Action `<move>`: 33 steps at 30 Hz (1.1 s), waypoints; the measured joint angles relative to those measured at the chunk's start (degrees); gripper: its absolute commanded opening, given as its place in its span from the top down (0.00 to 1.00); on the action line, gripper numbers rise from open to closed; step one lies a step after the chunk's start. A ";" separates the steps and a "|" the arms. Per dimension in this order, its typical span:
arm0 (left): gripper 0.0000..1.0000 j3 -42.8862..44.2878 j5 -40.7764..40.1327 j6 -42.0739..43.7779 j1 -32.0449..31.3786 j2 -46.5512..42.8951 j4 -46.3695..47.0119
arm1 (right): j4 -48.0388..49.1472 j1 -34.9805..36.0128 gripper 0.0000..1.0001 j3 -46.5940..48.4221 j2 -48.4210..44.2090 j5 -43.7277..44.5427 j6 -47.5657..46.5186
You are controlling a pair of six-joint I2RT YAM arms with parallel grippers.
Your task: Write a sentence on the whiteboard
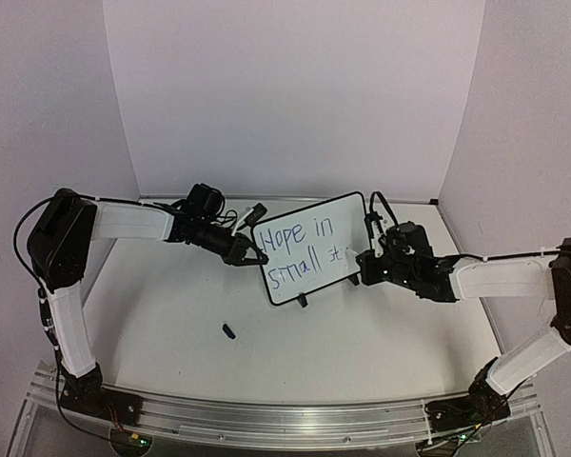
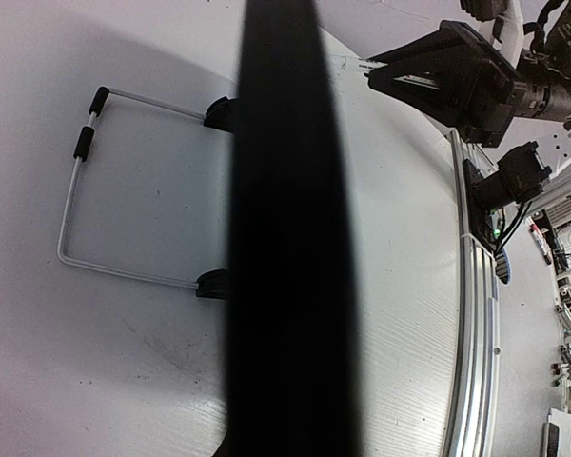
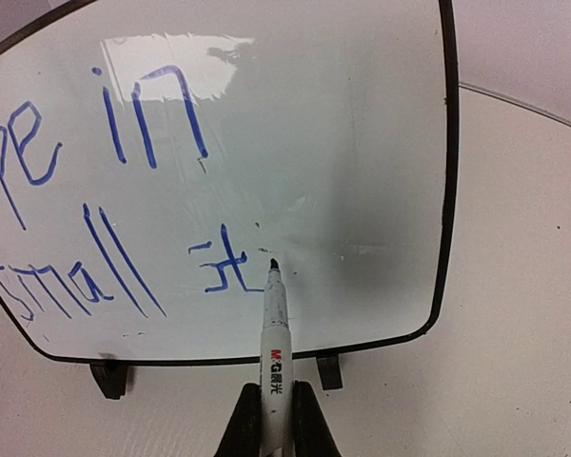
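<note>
The whiteboard (image 1: pixel 335 271) stands tilted back on its two black feet at mid-table. In the left wrist view its black frame edge (image 2: pixel 290 238) fills the middle. The sentence (image 1: pixel 300 249) in blue reads "Hope in small st"; "st" (image 3: pixel 224 267) is the last bit written. My left gripper (image 1: pixel 248 253) is shut on the board's left edge. My right gripper (image 3: pixel 276 405) is shut on a white marker (image 3: pixel 276 333). The marker's dark tip (image 3: pixel 273 264) sits at the board's surface just right of the "st". Its fingers (image 3: pixel 243 428) are below the board's bottom edge.
A small dark marker cap (image 1: pixel 229 331) lies on the table in front of the board. The board's wire stand (image 2: pixel 76 190) rests on the table behind it. An aluminium rail (image 1: pixel 285 419) runs along the near edge. White walls close off the back and sides.
</note>
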 measured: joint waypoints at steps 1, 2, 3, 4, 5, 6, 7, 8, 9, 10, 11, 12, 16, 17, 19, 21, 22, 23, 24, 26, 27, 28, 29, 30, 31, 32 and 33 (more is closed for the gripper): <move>1.00 0.00 0.00 0.00 0.02 0.00 0.00 | 0.00 -0.17 1.00 0.00 0.00 -0.04 -0.07; 1.00 0.00 0.00 0.00 0.02 0.00 0.00 | -0.02 -0.39 1.00 0.00 0.00 -0.04 -0.17; 1.00 0.00 0.00 0.00 0.02 0.00 0.00 | -0.07 -0.55 1.00 0.00 0.00 -0.20 -0.28; 1.00 0.00 0.00 0.00 0.02 0.00 0.00 | -0.04 -0.59 1.00 0.00 0.00 -0.24 -0.33; 1.00 0.00 0.00 0.00 0.00 0.00 0.00 | -0.04 -0.72 1.00 0.00 0.02 -0.50 -0.46; 1.00 0.00 0.00 0.00 0.00 0.00 0.00 | -0.04 -0.79 1.00 0.00 0.04 -0.70 -0.55; 1.00 0.00 0.00 0.00 0.00 0.00 0.00 | -0.02 -0.81 1.00 0.00 0.11 -0.90 -0.66; 1.00 0.00 0.00 0.00 0.00 0.00 0.00 | 0.07 -0.81 1.00 0.00 0.26 -1.11 -0.72; 1.00 0.00 0.00 0.00 0.00 0.00 0.00 | 0.15 -0.79 1.00 0.00 0.39 -1.18 -0.76; 1.00 0.00 0.00 0.00 0.00 0.00 0.00 | 0.22 -0.79 1.00 0.02 0.66 -1.40 -0.85; 1.00 0.00 0.00 0.00 0.00 0.00 0.00 | 0.22 -0.79 1.00 0.04 0.83 -1.53 -0.87; 1.00 0.00 0.00 0.00 0.02 0.00 0.00 | 0.28 -0.79 1.00 0.07 1.27 -1.86 -0.87; 1.00 0.00 0.00 0.00 0.00 0.00 0.00 | 0.50 -0.79 1.00 0.24 2.49 -2.36 -0.87; 1.00 0.00 0.00 0.00 0.00 0.00 0.00 | 0.55 -0.79 1.00 0.37 2.78 -2.43 -0.87; 1.00 0.00 0.00 0.00 0.00 0.00 -0.02 | 0.68 -0.79 1.00 0.63 3.23 -2.47 -0.87; 1.00 0.00 0.00 0.02 0.00 0.00 -0.02 | 0.70 -0.79 1.00 1.01 3.63 -2.60 -0.87; 1.00 0.00 0.02 0.02 0.00 0.00 -0.02 | 0.96 -0.79 1.00 1.20 3.89 -2.62 -0.90; 1.00 0.00 0.00 0.02 0.00 0.00 -0.02 | 1.05 -0.79 1.00 1.31 4.00 -2.62 -0.90; 1.00 0.00 0.00 0.02 0.00 0.00 -0.02 | 1.11 -0.79 1.00 1.46 4.26 -2.62 -0.90; 1.00 0.00 0.02 0.00 0.00 0.00 -0.02 | 1.16 -0.79 1.00 1.79 4.79 -2.60 -0.90; 1.00 0.00 0.02 -0.02 0.00 0.00 -0.02 | 1.18 -0.79 1.00 2.01 5.11 -2.58 -0.90; 1.00 0.00 0.04 -0.02 0.02 0.00 -0.02 | 1.20 -0.79 1.00 2.10 5.27 -2.56 -0.87; 1.00 0.02 0.04 -0.02 0.00 0.00 -0.02 | 1.27 -0.79 1.00 2.14 5.33 -2.54 -0.87; 1.00 0.02 0.04 -0.02 0.00 0.00 -0.02 | 1.27 -0.79 1.00 2.16 5.38 -2.47 -0.87; 1.00 0.02 0.04 -0.02 0.00 0.00 -0.02 | 1.27 -0.79 1.00 2.19 5.40 -2.36 -0.85; 1.00 0.02 0.04 -0.02 0.00 0.00 -0.02 | 1.27 -0.79 1.00 2.21 5.40 -2.34 -0.85; 1.00 0.02 0.04 -0.02 0.00 0.00 -0.02 | 1.27 -0.79 1.00 2.21 5.40 -2.19 -0.83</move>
